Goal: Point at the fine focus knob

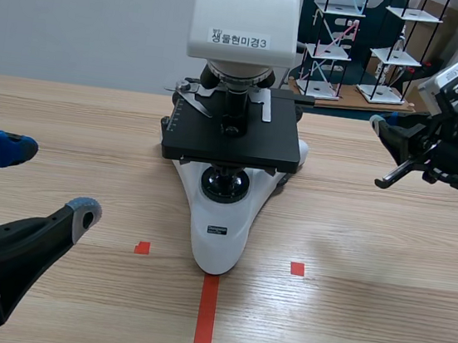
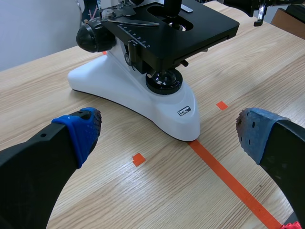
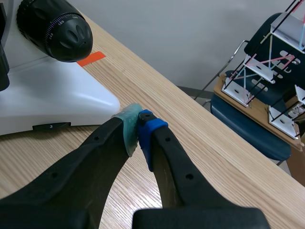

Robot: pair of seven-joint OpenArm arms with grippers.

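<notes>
1. Starting nearest the robot, the left tool [image 1: 48,181] is seen spread wide with nothing held. Its thick black fingers are tipped with soft dotted pads, one blue and one grey.
2. Ahead of it, a flat orange-red tape line [image 1: 205,319] is laid on the pale, grained wood of the table [image 1: 361,322] and runs up to the microscope's foot.
3. The microscope [image 1: 219,220] is carried on a smooth, glossy white base, rounded and tapering. A flat, matte black stage [image 1: 232,143] is mounted above it.
4. The fine focus knob [image 3: 76,34] is found low on the microscope's side, behind the stage. It is a small, ribbed black disc set in the middle of a larger round knob marked with white graduations.
5. The right tool [image 3: 138,130] is closed, with its pads pressed together on nothing. It is held near the base's rounded rear corner, and the knob lies ahead and to one side, apart from its tip.
6. The task is judged unfinished: the closed tool is fit for pointing, but its tip is not yet brought to the knob.
7. Farthest off, wire racks [image 1: 337,42] with white shelves are seen beyond the table.
</notes>
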